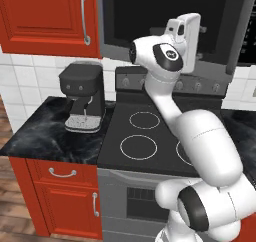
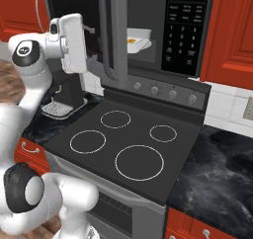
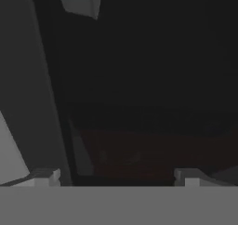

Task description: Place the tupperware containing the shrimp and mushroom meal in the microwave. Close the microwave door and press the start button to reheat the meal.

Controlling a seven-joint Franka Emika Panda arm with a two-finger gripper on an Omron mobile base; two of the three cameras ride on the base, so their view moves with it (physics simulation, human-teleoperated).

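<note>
While my arm is rising from the base in front of the stove (image 2: 123, 144), I'm holding my gripper (image 3: 116, 175) up at microwave height, just outside the open cavity. In the hand view my two fingertips (image 3: 44, 177) are sitting far apart at the bottom corners, so the jaws are standing wide open with nothing between them. I'm gripping nothing.

Below me the black cooktop is showing its four ring burners, with a row of knobs (image 2: 163, 91) along the back panel. To my left a dark coffee machine (image 1: 82, 96) is standing on the black marble counter (image 1: 45, 133), red cabinets (image 1: 62, 196) under it.

Further back, the microwave door (image 2: 112, 33) is hanging open, swung out toward me, its grey frame edge-on in the right base view. My hand is sitting just beside it, on its outer side.

Inside the microwave (image 2: 163, 30), the tupperware (image 2: 139, 39) is resting on the cavity floor, with the orange bits of the shrimp and mushroom meal (image 2: 132, 41) showing over its rim. The keypad (image 2: 184, 30) is sitting on the right of the cavity.
</note>
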